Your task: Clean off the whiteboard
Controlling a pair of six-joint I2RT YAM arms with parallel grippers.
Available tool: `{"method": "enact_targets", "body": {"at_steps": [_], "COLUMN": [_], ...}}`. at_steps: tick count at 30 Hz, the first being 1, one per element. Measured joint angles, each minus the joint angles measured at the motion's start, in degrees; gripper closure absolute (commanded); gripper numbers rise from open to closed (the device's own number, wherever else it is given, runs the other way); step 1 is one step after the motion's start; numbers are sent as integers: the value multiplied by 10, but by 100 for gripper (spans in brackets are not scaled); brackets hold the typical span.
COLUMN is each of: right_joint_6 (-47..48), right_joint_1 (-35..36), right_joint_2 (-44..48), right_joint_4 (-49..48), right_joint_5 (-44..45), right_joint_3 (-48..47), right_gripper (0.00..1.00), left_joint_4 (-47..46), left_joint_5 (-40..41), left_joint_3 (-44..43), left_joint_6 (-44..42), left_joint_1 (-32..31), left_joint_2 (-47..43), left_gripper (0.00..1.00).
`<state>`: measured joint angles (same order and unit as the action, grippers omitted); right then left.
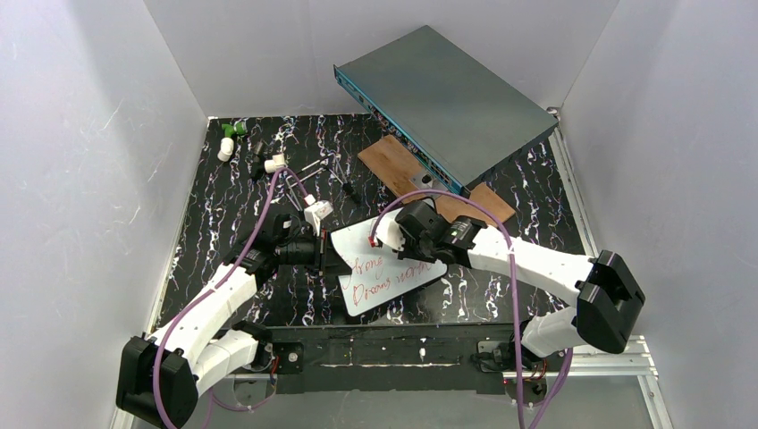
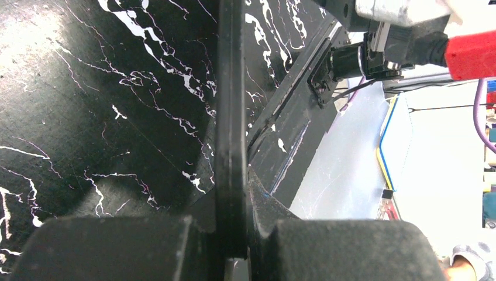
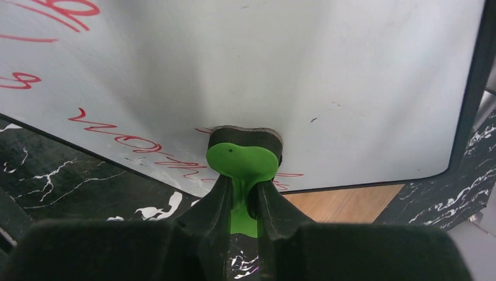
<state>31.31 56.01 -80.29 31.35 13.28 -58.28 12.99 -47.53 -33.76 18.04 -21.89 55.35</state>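
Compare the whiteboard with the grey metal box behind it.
The whiteboard is white with red writing; the metal box is plain grey-teal. The whiteboard is smaller and thinner; the metal box is larger and thicker. The left gripper clamps the whiteboard's edge; nothing holds the metal box. Both are rectangular.

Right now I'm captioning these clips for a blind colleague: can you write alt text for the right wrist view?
The right hand pinches a green eraser, its pad against the whiteboard. Red writing crosses the board's left part; the rest is blank. A black marbled table and a wooden plank show beneath.
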Motion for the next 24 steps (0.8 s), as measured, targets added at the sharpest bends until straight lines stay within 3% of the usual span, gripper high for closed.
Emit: {"method": "enact_targets", "body": {"at_steps": [11,24], "right_joint_6": [21,-14], "right_joint_1": [34,-28], "right_joint_2": [2,2], "right_joint_4": [38,-14], "right_joint_5": [-79,11], "right_joint_3": [0,1], "right_gripper": [99,99], "left_joint_4": [11,3], "left_joint_5": [-12,0], "left_joint_3": [0,0], "left_joint_6": [-2,0], "left_joint_1": [0,0], "left_joint_2": [0,0], "left_gripper": [100,100]}}
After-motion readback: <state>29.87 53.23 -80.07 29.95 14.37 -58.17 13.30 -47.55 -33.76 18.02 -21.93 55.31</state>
